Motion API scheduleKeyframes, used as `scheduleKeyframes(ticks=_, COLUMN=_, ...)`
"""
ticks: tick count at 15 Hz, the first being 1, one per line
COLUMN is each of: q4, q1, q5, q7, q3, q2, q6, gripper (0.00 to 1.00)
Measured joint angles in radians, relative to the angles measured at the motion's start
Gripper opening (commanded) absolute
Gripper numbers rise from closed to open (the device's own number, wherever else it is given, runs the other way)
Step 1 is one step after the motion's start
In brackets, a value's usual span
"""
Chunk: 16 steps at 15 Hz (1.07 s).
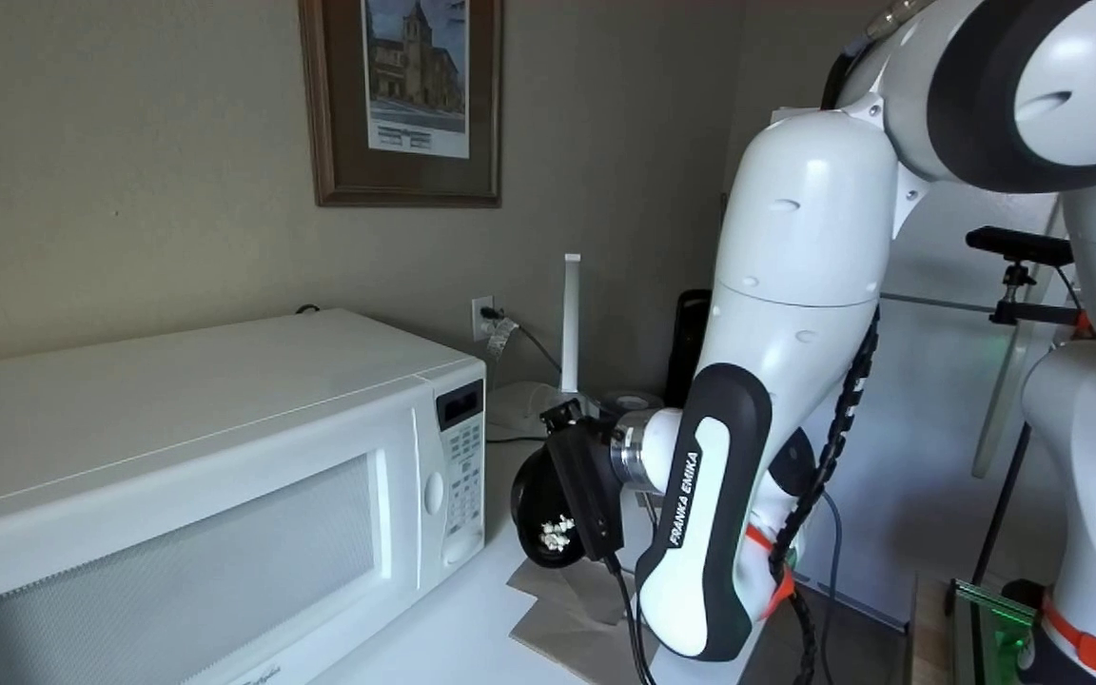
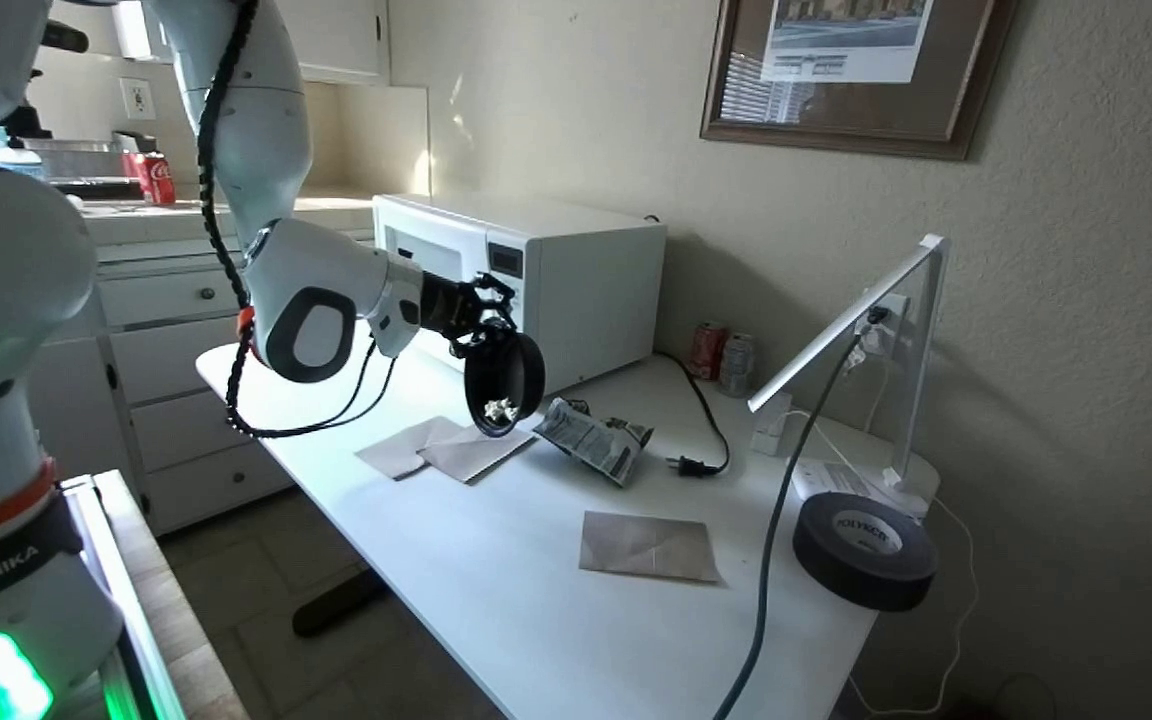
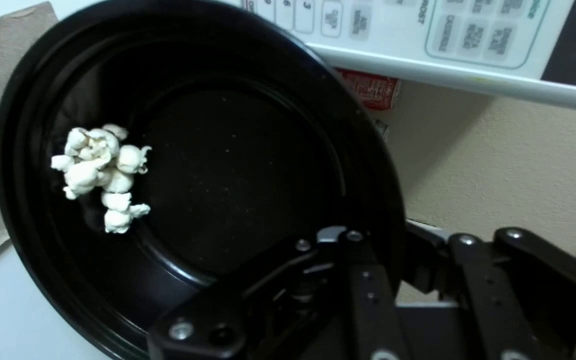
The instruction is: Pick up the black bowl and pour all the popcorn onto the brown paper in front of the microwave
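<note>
Black jointed jaws are closed on the rim of a shallow, round, glossy black bowl [image 3: 218, 160], which hangs tipped nearly onto its edge; the rim grip presumably leaves its mouth free for pouring. White popcorn [image 3: 82, 175] sits heaped against the bowl's low side, where the tilt gathers it; emptying it seems to need a steeper tip. Below, dull brown paper [image 2: 476, 455] lies on the white bench [image 2: 496, 560], between its robot-side edge and the boxy white microwave [image 1: 225, 495], probably spread to catch the pour. The microwave stands toward the bench's far edge.

The rim hides where the jaws press; the gap between bowl and paper is hard to judge. In an exterior view the microwave is cut off at the side.
</note>
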State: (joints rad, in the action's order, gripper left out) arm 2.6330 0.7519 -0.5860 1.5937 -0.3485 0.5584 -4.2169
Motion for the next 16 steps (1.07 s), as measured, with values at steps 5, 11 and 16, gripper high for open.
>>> scheduleKeyframes(ticks=5, q4=-0.004, q1=0.01, q5=0.043, q7=0.039, q3=-0.022, q2=-0.008, q6=0.0, gripper=0.01)
scheduleKeyframes(ticks=11, q4=-0.014, q1=0.05, q5=0.092, q7=0.095, q3=-0.083, q2=-0.024, q6=0.0, gripper=0.01)
scheduleKeyframes(ticks=16, q4=-0.002, q1=-0.017, q5=0.1, q7=0.09, q3=-0.018, q2=-0.03, q6=-0.004, gripper=0.01)
